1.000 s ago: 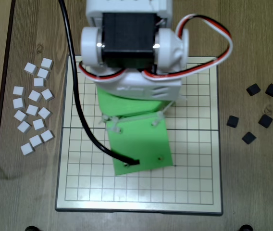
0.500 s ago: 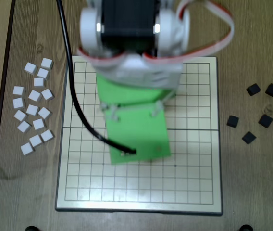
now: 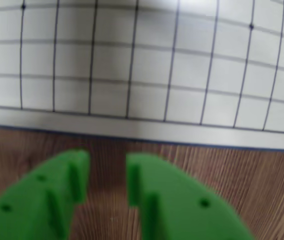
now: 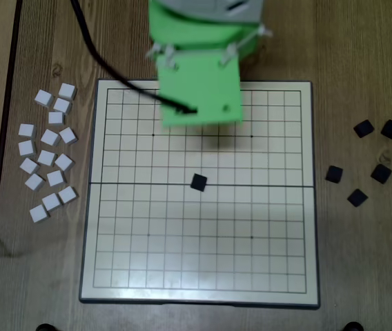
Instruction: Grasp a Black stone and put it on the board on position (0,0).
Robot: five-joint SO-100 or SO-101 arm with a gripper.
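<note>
My green gripper [image 3: 107,167] hangs over bare wood just off the edge of the white grid board [image 3: 142,65]. Its jaws stand a little apart with nothing between them. In the overhead view the green arm [image 4: 199,83] covers the board's top edge and hides the fingertips. One black stone [image 4: 198,182] lies on the board [image 4: 113,276] near its centre. Several loose black stones [image 4: 364,128] lie on the table to the right of the board, far from the gripper. No stone shows in the wrist view.
Several white stones [image 4: 47,155] lie in a cluster on the table left of the board. A black cable [image 4: 106,58] runs from the top left across the board's corner to the arm. The wooden table's [image 4: 361,262] left edge shows.
</note>
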